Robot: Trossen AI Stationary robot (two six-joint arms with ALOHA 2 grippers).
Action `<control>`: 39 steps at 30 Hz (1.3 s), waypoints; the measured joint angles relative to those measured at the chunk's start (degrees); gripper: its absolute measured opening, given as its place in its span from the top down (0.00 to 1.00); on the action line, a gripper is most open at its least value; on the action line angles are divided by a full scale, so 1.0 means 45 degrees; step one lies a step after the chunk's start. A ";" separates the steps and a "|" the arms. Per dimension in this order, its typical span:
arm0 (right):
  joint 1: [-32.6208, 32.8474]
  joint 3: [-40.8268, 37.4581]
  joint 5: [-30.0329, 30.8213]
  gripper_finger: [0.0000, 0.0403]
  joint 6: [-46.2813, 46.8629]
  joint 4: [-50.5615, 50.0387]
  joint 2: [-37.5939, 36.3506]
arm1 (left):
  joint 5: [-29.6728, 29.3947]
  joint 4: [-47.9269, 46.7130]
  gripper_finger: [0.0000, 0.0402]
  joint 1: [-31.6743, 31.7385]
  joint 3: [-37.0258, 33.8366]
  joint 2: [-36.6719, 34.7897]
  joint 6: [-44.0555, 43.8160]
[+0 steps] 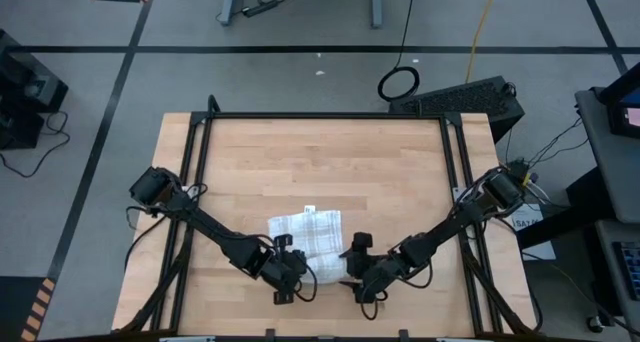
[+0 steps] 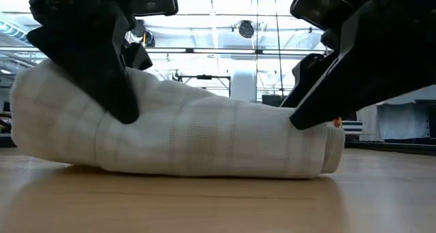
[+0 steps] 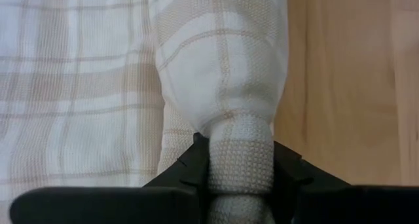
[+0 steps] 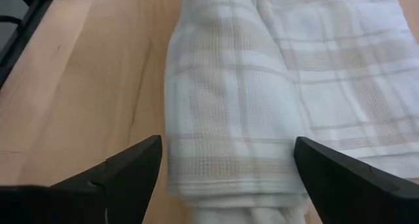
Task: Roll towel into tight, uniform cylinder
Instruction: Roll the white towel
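Observation:
The towel (image 1: 305, 234), white with a faint beige check, lies near the table's front edge. Its near part is wound into a thick roll (image 2: 191, 137), and the flat remainder (image 4: 340, 60) spreads toward the far side, with a small tag (image 1: 310, 210) on its far edge. My left gripper (image 3: 239, 178) is shut on the roll's left end. At the roll's right end (image 4: 229, 185), my right gripper (image 4: 229, 160) is open, one finger on each side of the roll. My left gripper pinches the roll's left end (image 3: 239, 155) between its two fingers, squeezing it into a narrow neck. The fingers slant down from the near left, along the roll. The roll rests on the table. I cannot tell whether my right gripper's fingers (image 4: 131, 171) touch the roll.
Black frame rails (image 1: 320, 115) run along the table's far edge and both sides. The wooden top (image 1: 330, 172) shows bare beyond the towel. Both arms reach in low from the sides, close to the front edge.

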 joint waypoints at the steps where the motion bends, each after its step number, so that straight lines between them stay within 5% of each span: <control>1: -0.0039 0.0000 -0.0004 0.16 -0.0117 -0.0013 0.0000 | -0.0015 -0.0006 0.76 0.0000 0.0000 0.0000 0.0004; 17: -0.1362 0.0009 -0.2032 0.18 0.0463 0.1123 0.1035 | -0.0370 -0.0107 0.75 0.0012 0.0000 0.0000 -0.0187; 26: -0.1461 0.0029 -0.2971 0.54 0.1131 0.0831 0.1035 | -0.0886 -0.1341 0.53 0.0022 -0.0010 -0.1139 -0.1125; 31: -0.1404 0.0024 -0.3172 0.72 0.1192 0.0791 0.0996 | -0.0129 -0.2514 0.43 0.0012 -0.0010 -0.2576 -0.1764; 39: -0.1415 0.0016 -0.4323 0.79 0.1444 0.0515 0.0814 | -0.1515 -0.5229 0.44 -0.0285 -0.0333 -0.3394 -0.2438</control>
